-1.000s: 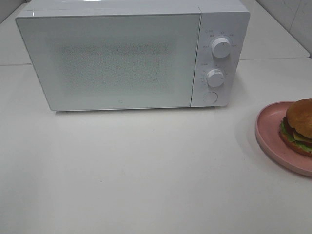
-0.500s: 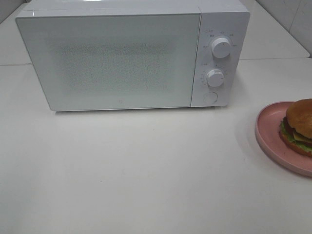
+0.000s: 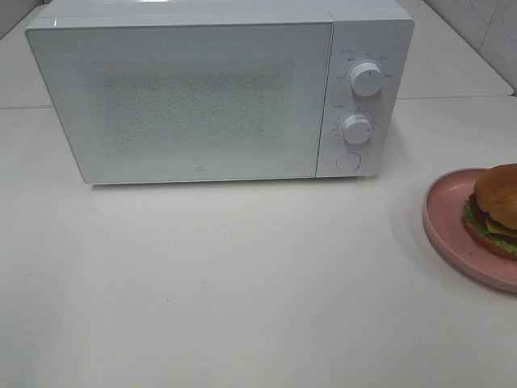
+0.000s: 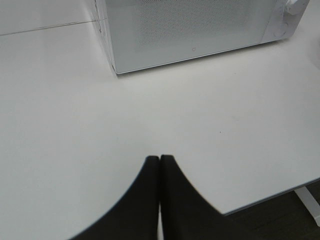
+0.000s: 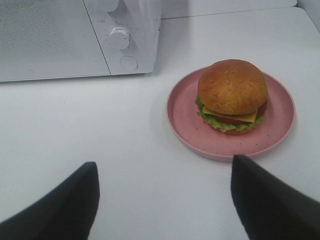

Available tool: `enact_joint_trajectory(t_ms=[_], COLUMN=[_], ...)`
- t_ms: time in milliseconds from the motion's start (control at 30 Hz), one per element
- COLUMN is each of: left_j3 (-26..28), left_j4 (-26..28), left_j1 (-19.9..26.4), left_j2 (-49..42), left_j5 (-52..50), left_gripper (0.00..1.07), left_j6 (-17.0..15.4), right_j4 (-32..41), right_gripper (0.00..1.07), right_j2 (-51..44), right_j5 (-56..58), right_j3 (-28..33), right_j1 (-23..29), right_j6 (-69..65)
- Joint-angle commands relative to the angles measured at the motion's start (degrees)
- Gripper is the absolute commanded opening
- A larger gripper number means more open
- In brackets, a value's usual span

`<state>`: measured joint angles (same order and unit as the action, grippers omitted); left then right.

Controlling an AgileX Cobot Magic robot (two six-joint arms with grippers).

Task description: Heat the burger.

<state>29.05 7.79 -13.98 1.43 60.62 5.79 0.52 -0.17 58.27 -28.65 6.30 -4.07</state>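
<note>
The burger (image 3: 496,208) (image 5: 232,95), with a golden-brown bun, lettuce and cheese, sits on a pink plate (image 3: 449,228) (image 5: 186,125) at the table's right edge. A white microwave (image 3: 210,89) (image 4: 190,30) (image 5: 60,40) stands at the back with its door closed. In the right wrist view my right gripper (image 5: 165,192) is open, its dark fingers spread wide on the near side of the plate, holding nothing. In the left wrist view my left gripper (image 4: 159,160) is shut, its fingertips pressed together above the bare table in front of the microwave. Neither gripper shows in the high view.
The microwave carries two knobs (image 3: 367,79) (image 3: 356,128) and a round button (image 3: 347,161) on its right panel. The white table (image 3: 242,283) ends at a near edge (image 4: 270,197) seen in the left wrist view. A tiled wall (image 3: 485,32) rises at the back right.
</note>
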Motion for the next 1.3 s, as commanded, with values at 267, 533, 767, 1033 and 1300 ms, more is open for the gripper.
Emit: enact_joint_trajectory(t_ms=[267, 533, 767, 1033, 1300], left_j3=[-0.1, -0.1, -0.1, -0.1, -0.1], left_j4=[0.2, 0.2, 0.2, 0.3, 0.3], left_j1=[1.2, 12.0, 13.5, 13.5, 13.5], left_j2=[-0.4, -0.4, -0.5, -3.2, -3.2], left_j5=[-0.9, -0.9, -0.9, -0.9, -0.9], left_gripper=[0.00, 0.00, 0.00, 0.00, 0.00], left_j6=[-0.1, -0.1, -0.1, -0.1, -0.1], right_j4=[0.3, 0.3, 0.3, 0.3, 0.3], right_gripper=[0.69, 0.69, 0.69, 0.69, 0.69], right_j2=[-1.6, -1.6, -1.6, -1.6, -1.6], right_j5=[-0.8, -0.8, -0.8, -0.8, -0.8], right_j3=[0.1, 0.1, 0.1, 0.1, 0.1], right_j1=[-0.3, -5.6, -6.6, -6.7, -6.7], right_j6=[0.9, 0.8, 0.8, 0.7, 0.8])
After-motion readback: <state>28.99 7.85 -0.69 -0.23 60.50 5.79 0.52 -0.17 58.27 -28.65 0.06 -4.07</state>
